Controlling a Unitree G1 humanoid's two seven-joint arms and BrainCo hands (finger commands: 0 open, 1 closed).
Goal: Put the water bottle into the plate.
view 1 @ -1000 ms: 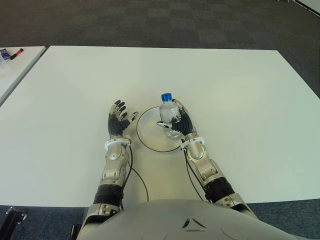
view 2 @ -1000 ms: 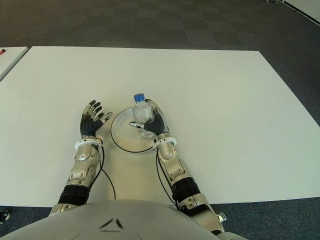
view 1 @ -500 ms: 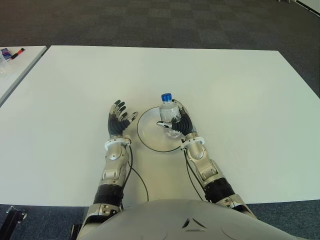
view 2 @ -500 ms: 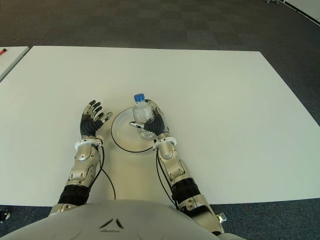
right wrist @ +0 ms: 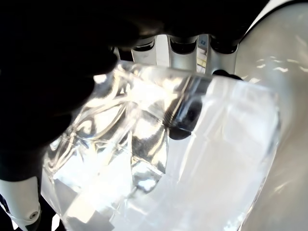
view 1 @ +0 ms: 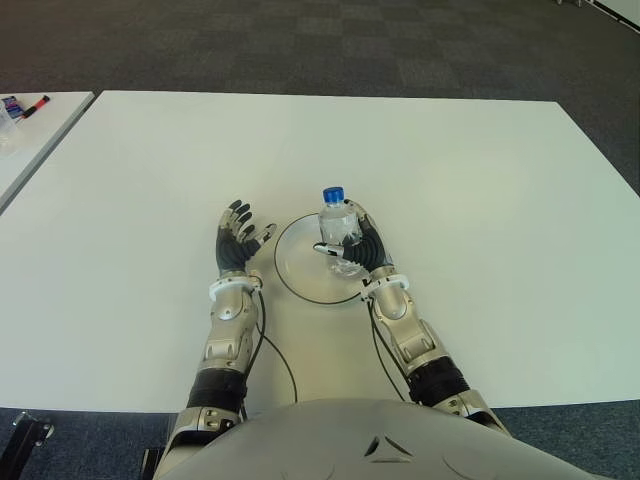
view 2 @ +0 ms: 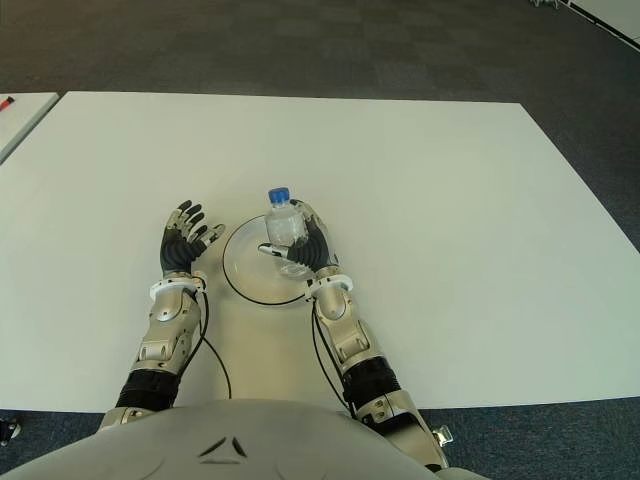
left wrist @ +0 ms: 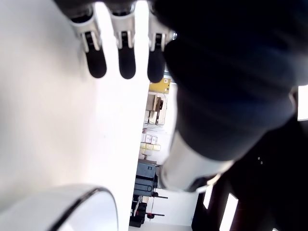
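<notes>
A clear water bottle (view 1: 338, 226) with a blue cap (view 1: 332, 194) stands upright at the right side of a white plate (view 1: 298, 262) with a dark rim. My right hand (view 1: 358, 245) is shut on the bottle, fingers wrapped round its body; the right wrist view is filled by the bottle (right wrist: 159, 159). I cannot tell whether the bottle's base touches the plate. My left hand (view 1: 238, 240) shows just left of the plate with its fingers (left wrist: 119, 60) spread and holding nothing.
The white table (view 1: 480, 200) stretches wide on all sides of the plate. A second white table (view 1: 30, 135) stands at the far left with small items near its back edge. Dark carpet lies beyond.
</notes>
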